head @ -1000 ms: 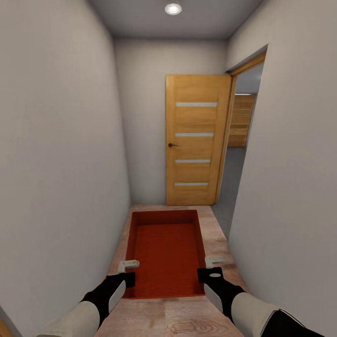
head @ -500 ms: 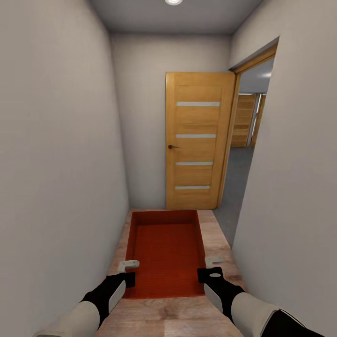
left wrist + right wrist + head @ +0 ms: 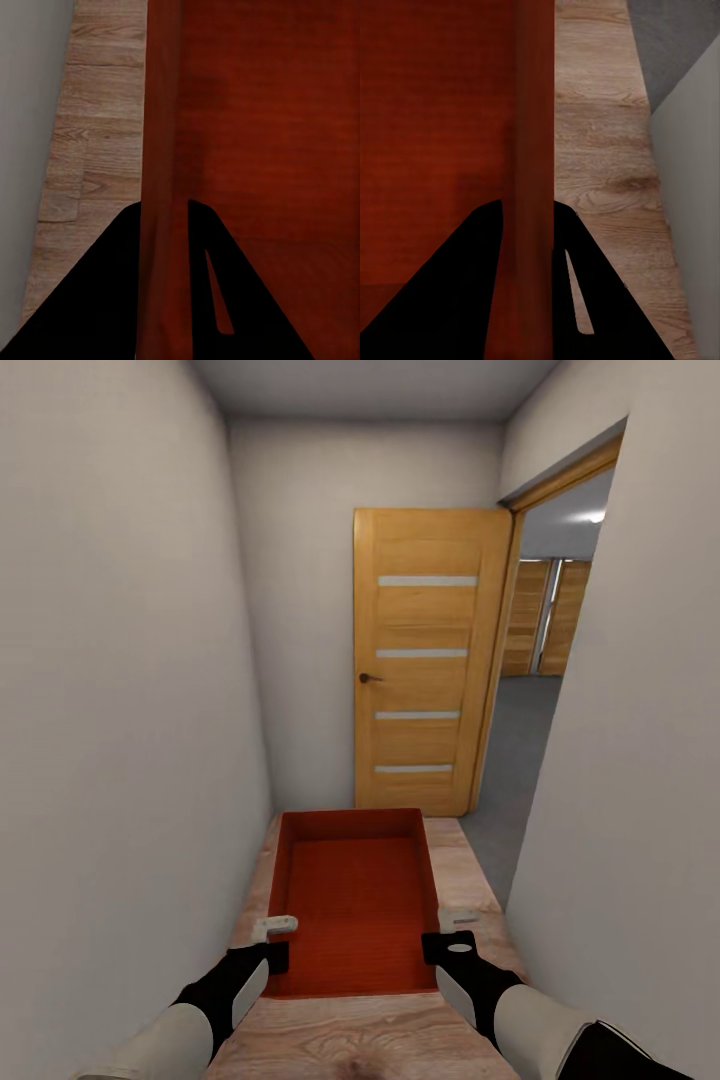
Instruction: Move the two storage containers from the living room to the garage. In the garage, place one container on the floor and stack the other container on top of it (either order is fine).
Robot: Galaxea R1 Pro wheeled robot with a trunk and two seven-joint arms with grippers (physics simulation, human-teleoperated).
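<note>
One orange-red storage container (image 3: 350,900), open-topped and empty, hangs level in front of me above the light wood plank floor (image 3: 470,880). My left gripper (image 3: 272,941) is shut on its left wall and my right gripper (image 3: 452,933) is shut on its right wall. In the left wrist view, the red wall (image 3: 161,150) runs between the dark fingers of the left gripper (image 3: 163,217). The right wrist view shows the same pinch on the other wall (image 3: 536,112) by the right gripper (image 3: 529,214).
I am in a narrow corridor between a pale left wall (image 3: 120,710) and right wall (image 3: 640,780). Ahead, a wooden door with pale stripes (image 3: 420,660) stands open. Right of it, a doorway opens onto a grey floor (image 3: 515,730) and wooden panels (image 3: 545,615).
The camera has moved forward along the corridor: the door and doorway look nearer, more of the room beyond shows, and the ceiling light has left the picture. The hold on the container is unchanged.
</note>
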